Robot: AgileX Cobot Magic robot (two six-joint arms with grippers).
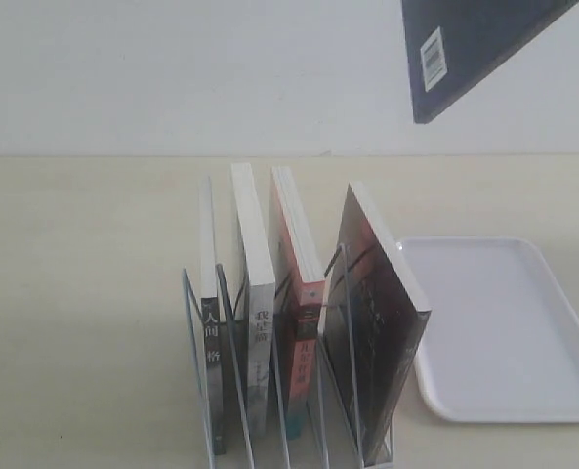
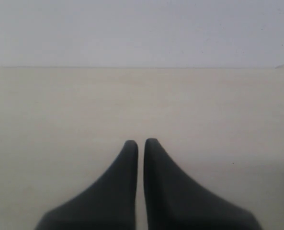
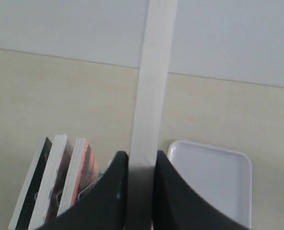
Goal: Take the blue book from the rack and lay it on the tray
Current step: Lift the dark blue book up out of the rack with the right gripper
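While held high: thin dark-blue paperback book [image 1: 475, 49] hung clear of silver wire rack [image 1: 193, 332].
Right gripper [image 3: 141, 154]: clenched on that book.
Left gripper [image 2: 141, 142]: closed, empty.

The shallow white plastic tray [image 1: 504, 332] lies open from above on the pale table [image 1: 74, 293], with the dark blue paperback [image 1: 470, 44] held high over that side. Just beside the tray's left rim stands the silver wire rack [image 1: 199, 381] of upright books, the only obstacle. Left of the rack and behind it, the tabletop is open.

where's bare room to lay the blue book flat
The tray is bare inside, right of the rack. The table left of the rack is open too, and the strip behind it to the wall. The rack itself is crowded: four books.
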